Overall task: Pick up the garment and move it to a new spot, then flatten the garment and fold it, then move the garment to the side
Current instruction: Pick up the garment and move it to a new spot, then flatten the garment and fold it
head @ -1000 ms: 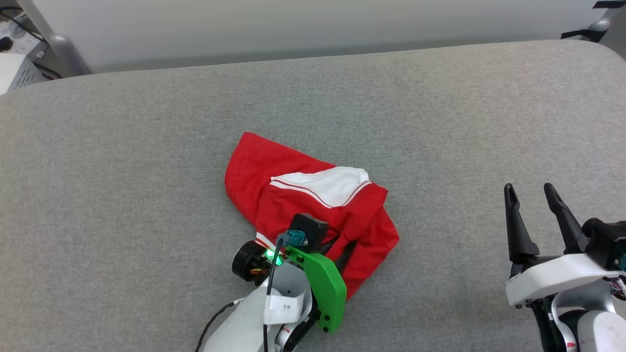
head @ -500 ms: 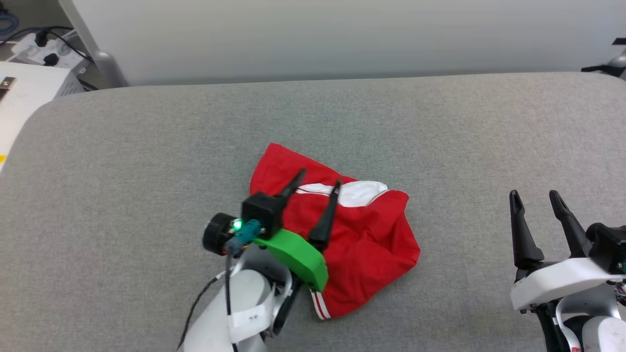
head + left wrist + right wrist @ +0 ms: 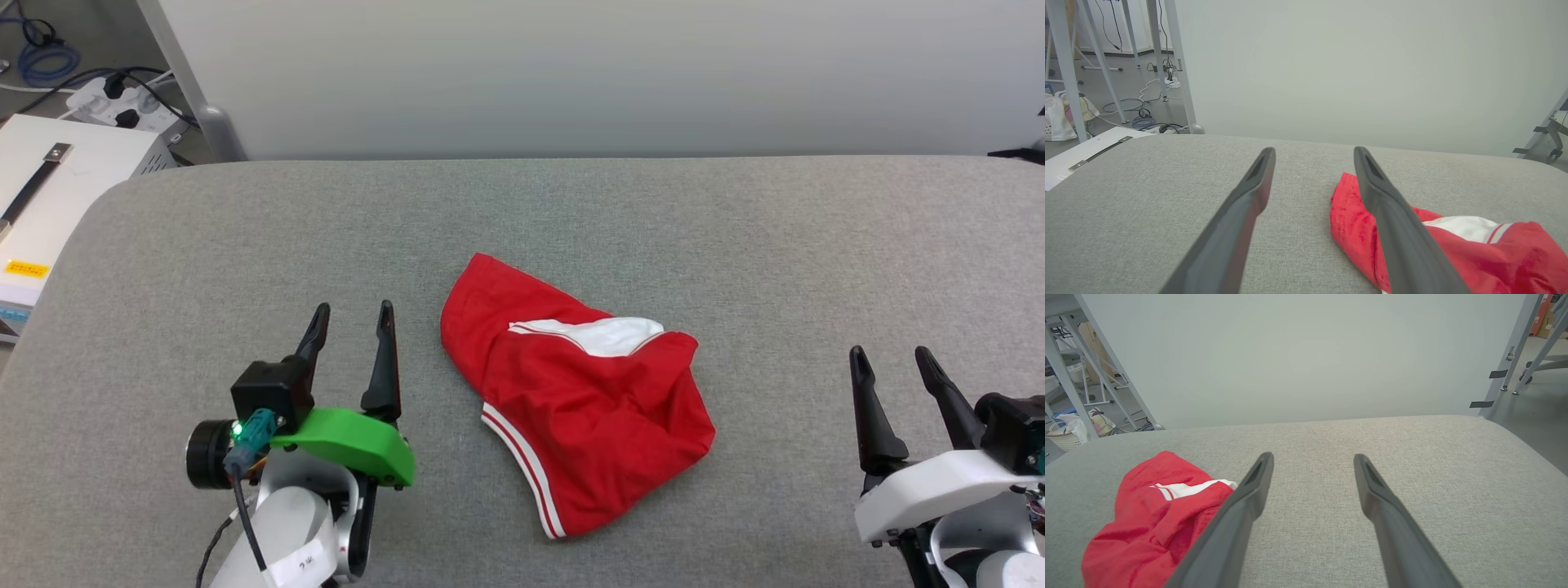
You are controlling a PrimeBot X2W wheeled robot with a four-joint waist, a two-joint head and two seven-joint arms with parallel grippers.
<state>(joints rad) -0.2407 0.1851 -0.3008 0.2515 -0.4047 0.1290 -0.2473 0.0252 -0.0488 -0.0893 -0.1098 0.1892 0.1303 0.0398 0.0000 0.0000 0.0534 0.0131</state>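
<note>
We see the garment [image 3: 584, 408] lying crumpled near the middle of the grey cloth-covered desk [image 3: 653, 212]. It is a bright red heap with a white sleeve part [image 3: 608, 335] showing on its far side and a red-and-white striped trim [image 3: 522, 465] running along its near-left edge. Our left pincer [image 3: 353, 309] stands just to the left of it, clear of the cloth, its two dark fingers spread wide with nothing between them (in the left wrist view one finger overlaps the red cloth, but the head view shows bare desk between them). Our right pincer [image 3: 889, 353] sits well apart from the garment at the desk's right side, likewise spread wide and empty, fingers pointing toward the far edge. Beyond the desk's left corner sits a white box [image 3: 65, 188], and a pale wall panel [image 3: 571, 73] rises behind the far edge.
</note>
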